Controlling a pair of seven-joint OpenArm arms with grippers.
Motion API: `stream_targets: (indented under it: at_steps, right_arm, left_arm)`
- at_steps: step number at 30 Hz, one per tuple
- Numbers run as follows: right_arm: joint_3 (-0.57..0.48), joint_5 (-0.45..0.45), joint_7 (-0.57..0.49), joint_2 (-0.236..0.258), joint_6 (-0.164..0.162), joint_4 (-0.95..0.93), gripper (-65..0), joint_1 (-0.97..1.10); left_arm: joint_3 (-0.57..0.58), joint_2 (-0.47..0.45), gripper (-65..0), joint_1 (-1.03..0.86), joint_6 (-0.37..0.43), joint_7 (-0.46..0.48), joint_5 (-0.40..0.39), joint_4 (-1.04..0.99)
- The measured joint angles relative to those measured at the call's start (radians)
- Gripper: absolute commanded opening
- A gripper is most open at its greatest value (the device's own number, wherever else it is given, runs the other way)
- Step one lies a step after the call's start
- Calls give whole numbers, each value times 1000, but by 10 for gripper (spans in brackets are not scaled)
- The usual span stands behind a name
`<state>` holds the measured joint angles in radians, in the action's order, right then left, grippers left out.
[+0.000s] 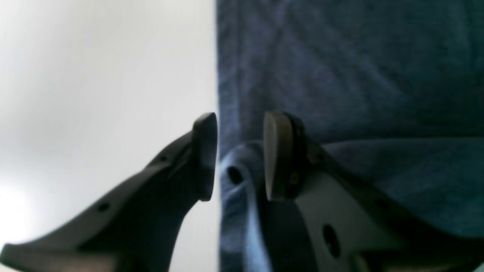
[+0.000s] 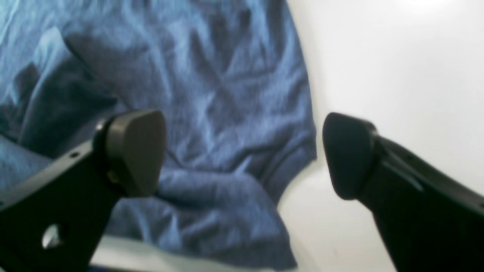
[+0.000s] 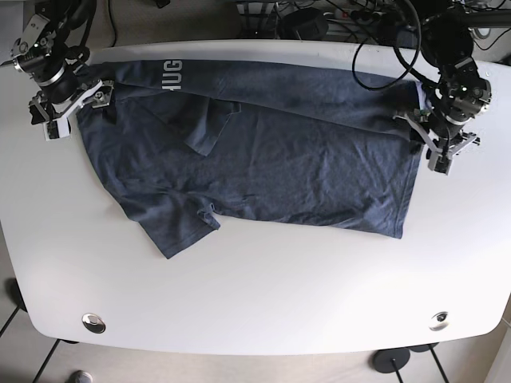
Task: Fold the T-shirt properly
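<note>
A dark blue T-shirt (image 3: pixel 263 159) lies spread on the white table (image 3: pixel 263 295), its top edge folded over in a long strip with pale lettering at the left. My left gripper (image 3: pixel 435 144) is at the shirt's right edge. In the left wrist view the gripper (image 1: pixel 240 155) stands narrowly open astride the shirt's (image 1: pixel 340 75) straight edge, gripping nothing. My right gripper (image 3: pixel 73 108) is at the shirt's top left corner. In the right wrist view it (image 2: pixel 242 155) is wide open above rumpled cloth (image 2: pixel 227 75) near the shirt's edge.
Cables and equipment (image 3: pixel 335 16) lie beyond the table's far edge. Two round metal fittings (image 3: pixel 94 321) (image 3: pixel 437 320) sit near the front corners. A sleeve (image 3: pixel 180 231) sticks out toward the front left. Bare white table (image 1: pixel 94 75) lies beside each gripper.
</note>
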<state>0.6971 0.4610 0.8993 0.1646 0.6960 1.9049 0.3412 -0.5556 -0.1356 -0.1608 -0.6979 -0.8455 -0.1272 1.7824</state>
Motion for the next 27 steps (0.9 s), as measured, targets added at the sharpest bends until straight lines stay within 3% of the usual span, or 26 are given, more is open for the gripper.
stream_targets:
  at_steps: [2,5,7,12,15,17,20,27]
  right_arm:
    - [-40,-6,6,-2,1,-42,-86,-23]
    - [-42,-3,-1,-1,0,-47,-236,-7]
    - [-43,-2,3,-2,1,-48,-289,26]
    - [-37,-9,2,-1,0,-101,-235,46]
    - [-37,-28,2,-1,1,-122,-270,68]
    - [-36,-47,2,-1,0,-122,-368,90]
    - [-36,-39,-1,-4,0,-122,-583,134]
    - [-36,-39,-2,-5,0,-25,-588,224]
  left_arm:
    - [3,39,-454,0,-3,0,-1,0]
    - [-1,46,-454,-4,-2,1,4,-6]
    - [0,43,-454,-10,1,10,3,-45]
    - [-2,-10,-454,-13,-10,38,-31,-203]
    - [-7,-39,-454,-9,-6,118,-31,-257]
    - [-16,-46,-454,-29,-6,148,-44,-267]
    - [-81,-49,-454,-56,-10,146,-55,-264]
    - [-104,-54,-454,-67,-10,143,-53,-264]
